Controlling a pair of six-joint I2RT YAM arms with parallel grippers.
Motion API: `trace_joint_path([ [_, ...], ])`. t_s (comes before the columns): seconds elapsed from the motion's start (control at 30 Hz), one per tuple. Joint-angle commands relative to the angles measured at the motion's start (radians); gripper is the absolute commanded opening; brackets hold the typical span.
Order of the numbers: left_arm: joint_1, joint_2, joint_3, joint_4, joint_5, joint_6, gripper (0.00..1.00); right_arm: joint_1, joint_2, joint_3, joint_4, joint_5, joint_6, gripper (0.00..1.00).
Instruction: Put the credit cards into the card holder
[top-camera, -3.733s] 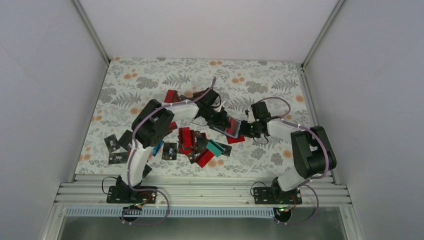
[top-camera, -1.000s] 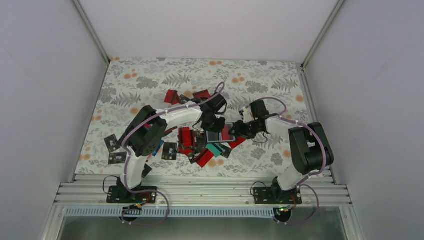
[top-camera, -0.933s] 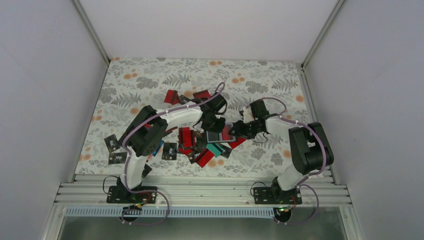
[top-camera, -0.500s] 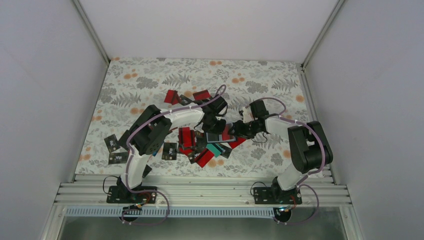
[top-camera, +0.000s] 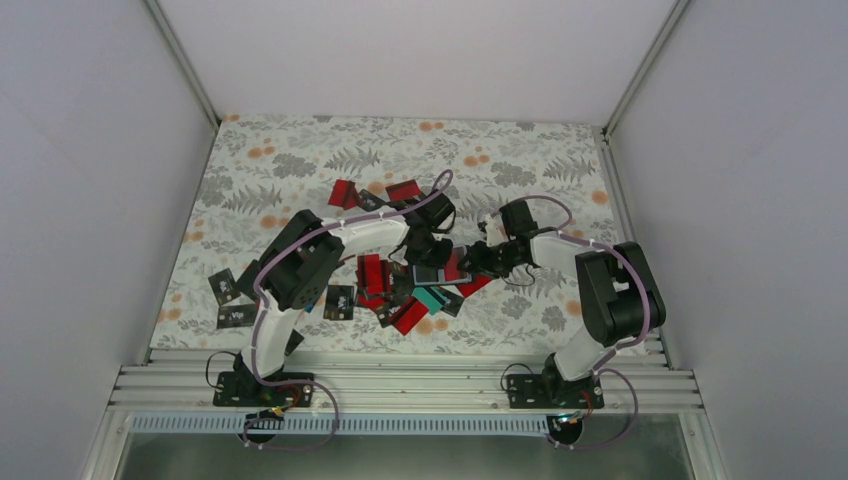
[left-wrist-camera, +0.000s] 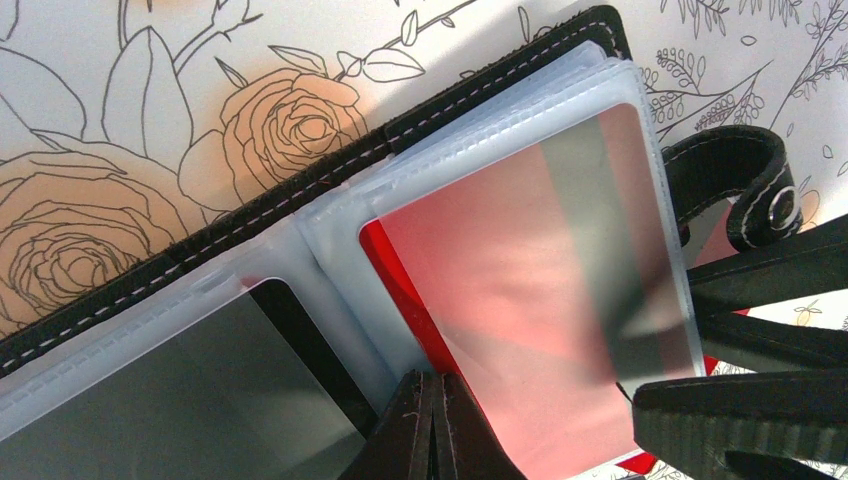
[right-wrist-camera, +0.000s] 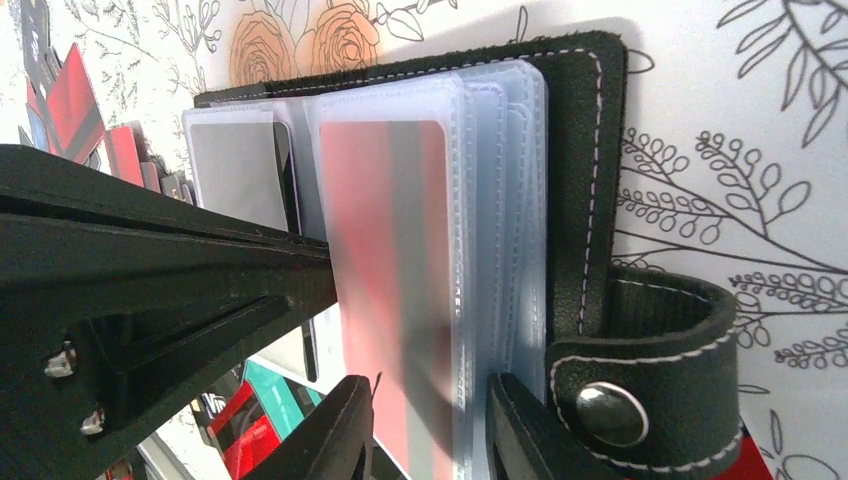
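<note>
L tool (left-wrist-camera: 433, 388): clenched, tips at holder (left-wrist-camera: 300, 190) fold.
R tool (right-wrist-camera: 428, 400): tips astride sleeved red card (right-wrist-camera: 385, 260); grip can't tell.

Open black card holder (right-wrist-camera: 590, 150), red card (right-wrist-camera: 390, 250) in clear sleeve (right-wrist-camera: 500, 200), loose credit cards (top-camera: 372, 272) nearby
</note>
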Motion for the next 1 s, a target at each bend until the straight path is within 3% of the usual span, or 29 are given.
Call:
trace_joint_path([
  [0.0,-0.015,0.031,-0.015,0.01,-0.001,0.006,0.02,0.001,-0.025,0.022,-0.019,-0.005,-0.01,0.3],
  [0.63,-0.015,0.009,0.008,-0.012,-0.034,0.004,0.02,0.061,-0.048,0.081,-0.061,-0.002,-0.003,0.29],
  [0.97,0.012,-0.184,-0.067,-0.038,-0.13,-0.033,0.02,0.097,-0.034,0.113,-0.068,-0.007,0.019,0.29],
])
